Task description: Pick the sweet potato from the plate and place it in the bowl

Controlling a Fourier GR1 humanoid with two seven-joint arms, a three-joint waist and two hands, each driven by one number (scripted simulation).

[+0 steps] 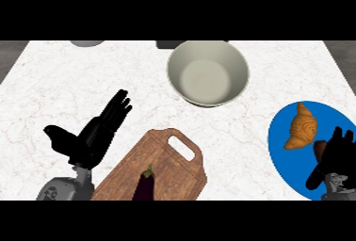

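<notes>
Both hands were open and held nothing. The left hand (90, 134) rested well apart at the left, and the right hand (337, 157), the nearer one, was over the blue plate (285, 162). Just to its left lay the sweet potato (303, 127), its long axis pointing away. The bowl (208, 75) stood farther, to the left.

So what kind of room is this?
Probably a kitchen: the white marble counter holds a brown wooden cutting board with a dark purple eggplant, a round beige bowl and a golden croissant on a blue plate.
</notes>
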